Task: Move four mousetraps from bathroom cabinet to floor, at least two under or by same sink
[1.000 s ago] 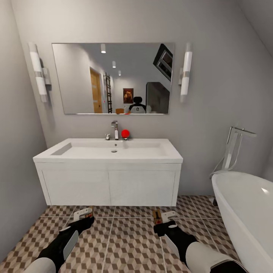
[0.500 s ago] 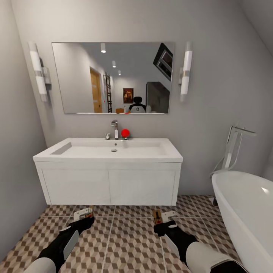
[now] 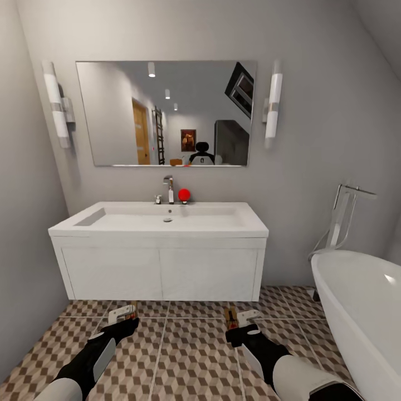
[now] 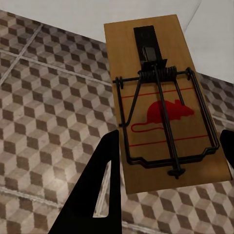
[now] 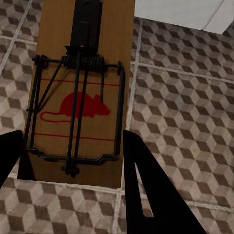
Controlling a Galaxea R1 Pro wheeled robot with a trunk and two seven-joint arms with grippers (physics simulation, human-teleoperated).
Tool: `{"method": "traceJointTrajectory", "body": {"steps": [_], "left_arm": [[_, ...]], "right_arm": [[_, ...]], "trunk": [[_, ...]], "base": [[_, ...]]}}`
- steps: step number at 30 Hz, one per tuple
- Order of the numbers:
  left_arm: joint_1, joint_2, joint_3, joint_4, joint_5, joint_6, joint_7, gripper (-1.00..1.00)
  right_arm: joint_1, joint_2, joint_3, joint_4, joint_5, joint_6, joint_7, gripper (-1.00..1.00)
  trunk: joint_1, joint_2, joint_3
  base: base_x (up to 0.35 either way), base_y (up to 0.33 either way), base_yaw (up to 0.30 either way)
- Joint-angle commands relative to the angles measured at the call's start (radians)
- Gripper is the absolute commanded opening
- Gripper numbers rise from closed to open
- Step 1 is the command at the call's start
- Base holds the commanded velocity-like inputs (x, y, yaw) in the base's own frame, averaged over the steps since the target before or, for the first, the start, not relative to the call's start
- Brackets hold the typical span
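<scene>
Left end effector (image 3: 123,315) clamps trap (image 4: 163,97) by near end; right end effector (image 3: 240,321) clamps second trap (image 5: 80,92) same way. Both low over floor (image 3: 184,356), near sink (image 3: 159,223). I judge traps light, stiff; wire spring delicate, so keep hold on wood edges.

No legible text, brand or number. Sole markings: red mouse silhouette with red ruled lines, printed on each mousetrap (image 4: 165,102) (image 5: 80,92) board, seen in left and right wrist views.
</scene>
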Motion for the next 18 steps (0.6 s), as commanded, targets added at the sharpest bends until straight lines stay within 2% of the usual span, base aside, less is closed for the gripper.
{"method": "traceJointTrajectory", "body": {"steps": [1, 18], "left_arm": [[0.000, 0.000, -0.001, -0.002, 0.009, 0.006, 0.006, -1.00], [0.000, 0.000, -0.001, -0.005, 0.009, 0.006, 0.006, -1.00]], "right_arm": [[0.000, 0.000, 0.008, -0.002, -0.009, 0.006, -0.003, -1.00], [0.000, 0.000, 0.008, -0.002, -0.009, 0.006, -0.003, -1.00]], "trunk": [[0.004, -0.008, -0.004], [0.069, -0.127, -0.058]], "base": [[0.000, 0.000, 0.000], [0.000, 0.000, 0.000]]}}
